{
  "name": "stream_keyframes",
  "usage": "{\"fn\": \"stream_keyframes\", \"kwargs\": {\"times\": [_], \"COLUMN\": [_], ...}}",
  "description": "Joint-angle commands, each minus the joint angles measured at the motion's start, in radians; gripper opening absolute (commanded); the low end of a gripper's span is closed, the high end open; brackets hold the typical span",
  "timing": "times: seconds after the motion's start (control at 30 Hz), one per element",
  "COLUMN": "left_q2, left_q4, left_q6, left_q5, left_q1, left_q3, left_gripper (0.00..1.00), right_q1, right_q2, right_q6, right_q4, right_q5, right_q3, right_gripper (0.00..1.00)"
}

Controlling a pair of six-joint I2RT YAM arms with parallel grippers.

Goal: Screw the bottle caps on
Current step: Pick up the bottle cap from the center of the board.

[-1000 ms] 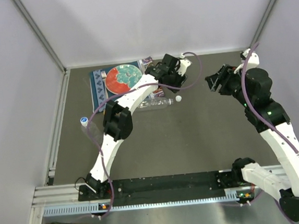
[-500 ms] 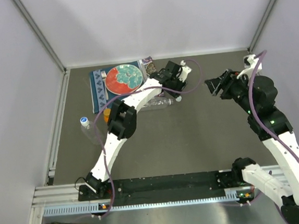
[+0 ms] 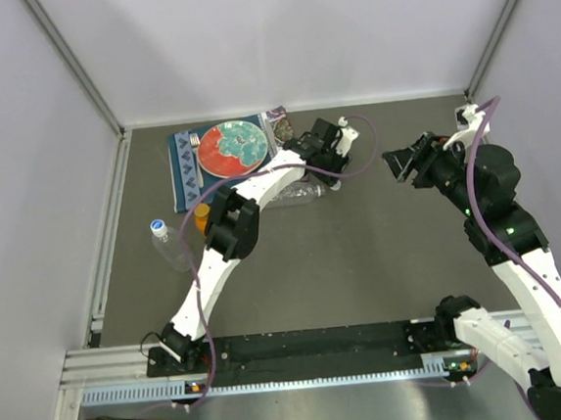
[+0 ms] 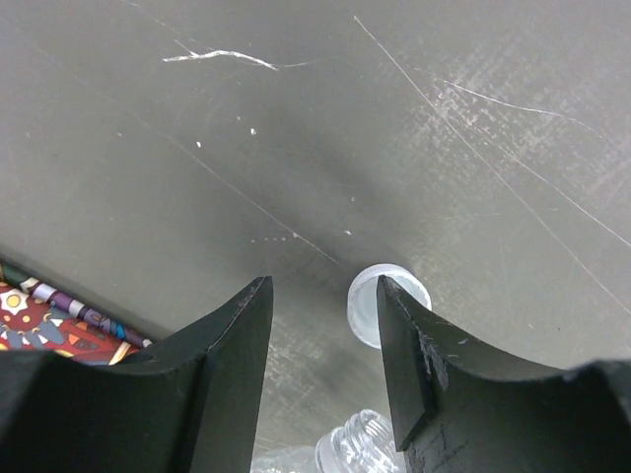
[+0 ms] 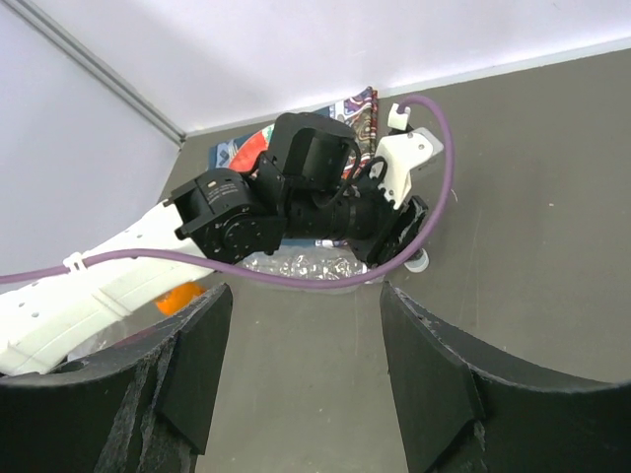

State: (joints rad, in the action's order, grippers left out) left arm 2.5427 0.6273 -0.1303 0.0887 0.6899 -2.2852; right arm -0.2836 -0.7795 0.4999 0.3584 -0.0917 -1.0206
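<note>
Pickup, we reckon, comes first: white cap (image 4: 363,307) peeks from behind one finger of our spread left claw (image 4: 322,288), so we centre, lower, pinch; right claw (image 5: 303,292) hangs spread.

A dark grey matte tabletop (image 3: 364,262) filled the floor of the enclosure. Plain pale white panels closed it in: a back wall (image 3: 285,33), a left wall (image 3: 22,174) and a right wall (image 3: 556,78). Slim silver aluminium posts stood in the two back corners, a left post (image 3: 73,66) and a right post (image 3: 504,18). A silver channel (image 3: 108,235) ran along the tabletop's left edge. A ribbed aluminium rail (image 3: 117,367) crossed the near edge, with a brushed steel surface (image 3: 357,415) below it. Seen close in the left wrist view, the tabletop bore thin pale scratches (image 4: 217,57). The light was soft and even.
</note>
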Motion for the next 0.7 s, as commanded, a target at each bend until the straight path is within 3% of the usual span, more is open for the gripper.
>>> {"fn": "stream_keyframes", "kwargs": {"times": [0.0, 0.23, 0.4, 0.53, 0.6, 0.67], "left_q2": [0.036, 0.039, 0.021, -0.001, -0.007, -0.03], "left_q4": [0.001, 0.015, 0.023, 0.032, 0.049, 0.058], "left_q6": [0.009, 0.006, 0.024, 0.038, 0.046, 0.061], "left_q5": [0.003, 0.022, 0.051, 0.069, 0.086, 0.112], "left_q1": [0.005, 0.005, 0.005, 0.007, 0.008, 0.008], "left_q3": [-0.054, -0.053, -0.004, 0.042, 0.056, 0.084], "left_gripper": [0.52, 0.45, 0.19, 0.1, 0.0, 0.0], "right_q1": [0.006, 0.006, 0.006, 0.006, 0.006, 0.006], "right_q2": [0.006, 0.003, 0.009, 0.011, 0.01, 0.011], "right_q6": [0.006, 0.008, 0.011, 0.014, 0.014, 0.015], "right_q4": [-0.047, -0.049, -0.049, -0.05, -0.049, -0.049], "right_q5": [-0.016, -0.025, -0.029, -0.037, -0.042, -0.043], "right_q3": [-0.001, -0.004, 0.001, 0.001, 0.002, 0.004], "right_gripper": [0.63, 0.63, 0.62, 0.63, 0.63, 0.62]}}
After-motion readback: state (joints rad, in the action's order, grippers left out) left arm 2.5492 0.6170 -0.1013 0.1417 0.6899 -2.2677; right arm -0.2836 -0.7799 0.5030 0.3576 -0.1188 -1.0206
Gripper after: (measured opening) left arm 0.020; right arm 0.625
